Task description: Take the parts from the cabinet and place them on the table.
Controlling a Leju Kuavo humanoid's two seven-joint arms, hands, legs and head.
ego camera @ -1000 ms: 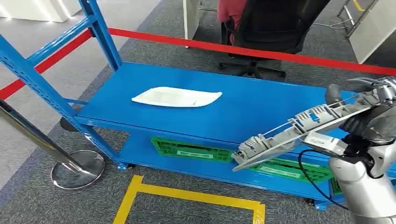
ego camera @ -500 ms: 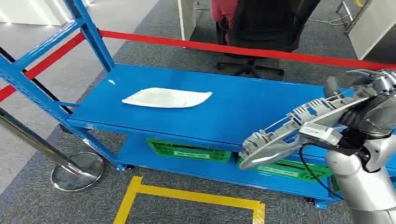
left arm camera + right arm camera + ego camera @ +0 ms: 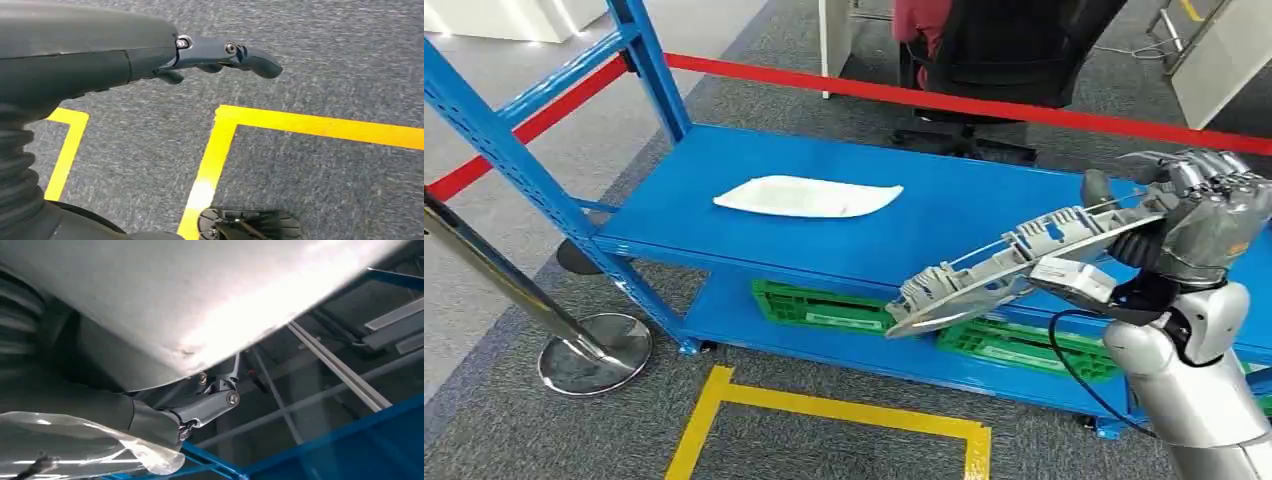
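No readable brand or writing anywhere; the green crates (image 3: 824, 308) on the lower shelf carry pale label strips, too blurred to read. Right hand (image 3: 1194, 215) grips a long grey moulded plastic part (image 3: 1014, 262) at one end — ribbed, clip-studded upper edge, smooth curved underside, tapering to a rounded tip that hangs past the front edge of the blue table (image 3: 984, 215), over the lower shelf. Fingers wrapped around the part from above, thumb under it. In the right wrist view the part's pale matte underside (image 3: 200, 300) crosses the frame, with dark fingers (image 3: 210, 405) closed against it and some clear crinkled film next to them. A second part, white (image 3: 809, 196), flat, thin, leaf-shaped with pointed ends, lies on the table's painted metal top, left of centre, well apart from the held one. Left hand (image 3: 220, 52) hangs over grey carpet with yellow tape lines (image 3: 215, 150) — fingers loosely extended, nothing in them. Blue perforated steel upright (image 3: 509, 160) at left, chrome stanchion with round base (image 3: 594, 352) beside it, red barrier tape (image 3: 944, 100) behind the table, black office chair (image 3: 1014, 50) beyond that with a person seated in it.
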